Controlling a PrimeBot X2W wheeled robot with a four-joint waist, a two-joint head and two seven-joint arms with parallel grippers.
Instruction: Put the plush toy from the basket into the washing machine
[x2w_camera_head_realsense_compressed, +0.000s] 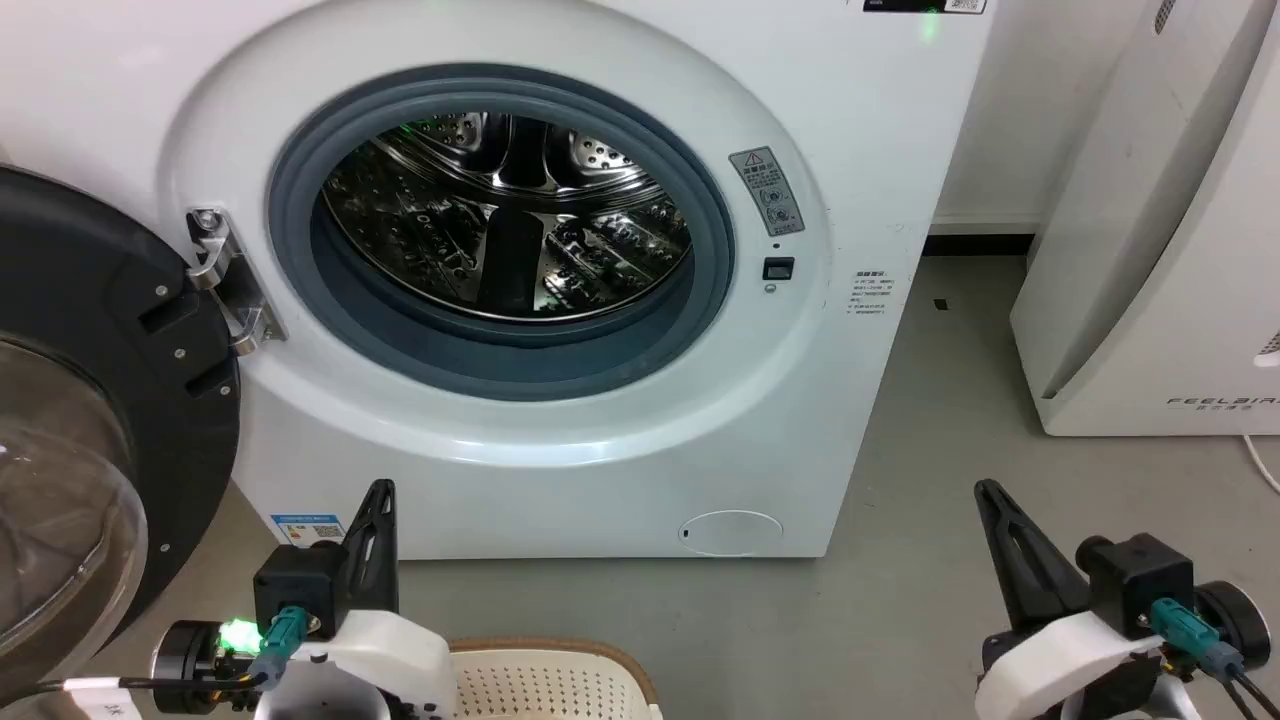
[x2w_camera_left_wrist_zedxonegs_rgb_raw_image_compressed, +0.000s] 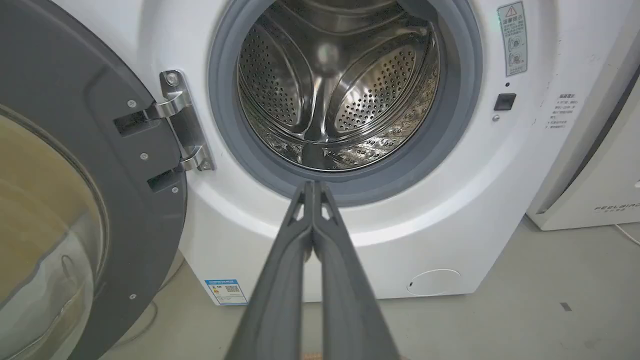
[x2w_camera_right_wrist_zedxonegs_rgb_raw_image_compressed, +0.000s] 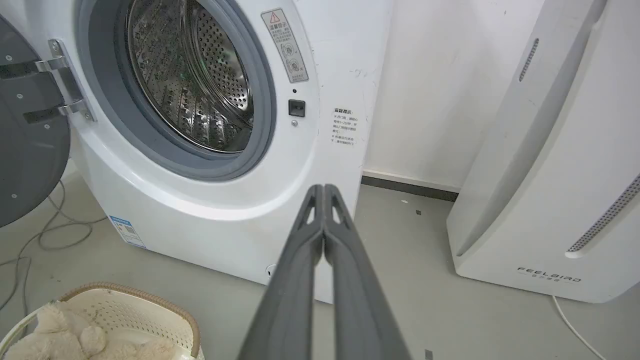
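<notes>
Grey floor (x2w_camera_head_realsense_compressed: 930, 420) runs before the washing machine (x2w_camera_head_realsense_compressed: 880, 150), whose door (x2w_camera_head_realsense_compressed: 110, 300) stands swung open at the left, baring the steel drum (x2w_camera_head_realsense_compressed: 500, 220). The left gripper (x2w_camera_left_wrist_zedxonegs_rgb_raw_image_compressed: 313, 186) and right gripper (x2w_camera_right_wrist_zedxonegs_rgb_raw_image_compressed: 324, 189) both have their jaws pressed together, gripping nothing and touching nothing. Near the machine's front, the plush toy (x2w_camera_right_wrist_zedxonegs_rgb_raw_image_compressed: 55, 335) lies in the basket (x2w_camera_right_wrist_zedxonegs_rgb_raw_image_compressed: 135, 315) on the floor.

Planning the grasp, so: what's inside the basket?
The plush toy lies inside the basket, with perforated wall showing beyond it. The basket's floor beneath the toy is covered.
</notes>
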